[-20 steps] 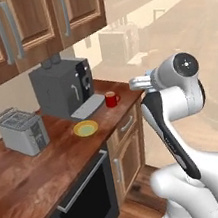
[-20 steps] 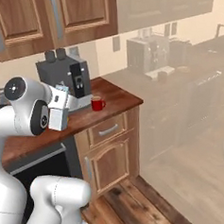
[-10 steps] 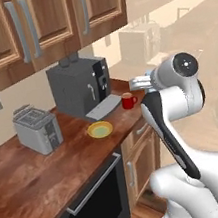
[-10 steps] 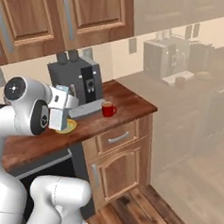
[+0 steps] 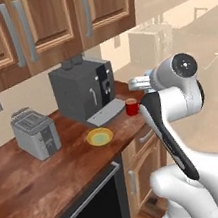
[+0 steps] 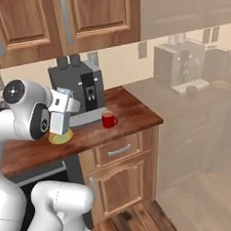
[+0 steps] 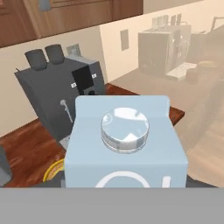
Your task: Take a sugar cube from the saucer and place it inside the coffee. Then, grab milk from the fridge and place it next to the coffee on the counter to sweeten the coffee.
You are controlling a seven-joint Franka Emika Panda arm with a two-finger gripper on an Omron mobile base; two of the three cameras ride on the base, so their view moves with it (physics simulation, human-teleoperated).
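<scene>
The gripper (image 6: pixel 61 122) is closed on the milk (image 7: pixel 126 144), a pale blue carton with a round clear cap, held up in the air at the near edge of the counter (image 5: pixel 27 181); in the right base view the carton (image 6: pixel 62 109) hangs in front of the yellow saucer (image 6: pixel 60 137), and the fingers themselves are too hidden to read beyond that. The step in hand looks like the second half of the job: bringing the carton to the red coffee mug (image 5: pixel 131 107), which stands on the counter in front of the grey-black coffee machine (image 5: pixel 83 88), near the worktop's right end. To do it well, the carton should travel upright and over the saucer (image 5: pixel 100 137), come down on bare wood just beside the mug, on the side away from the machine's tray, and be released only once its base sits flat; crowding the mug's handle (image 6: pixel 115 121) risks nudging it. By count: one carton, one mug, one saucer, one coffee machine and one silver toaster (image 5: pixel 35 132) on the counter. Whether a sugar cube lies on the saucer or in the mug is too small to tell.
</scene>
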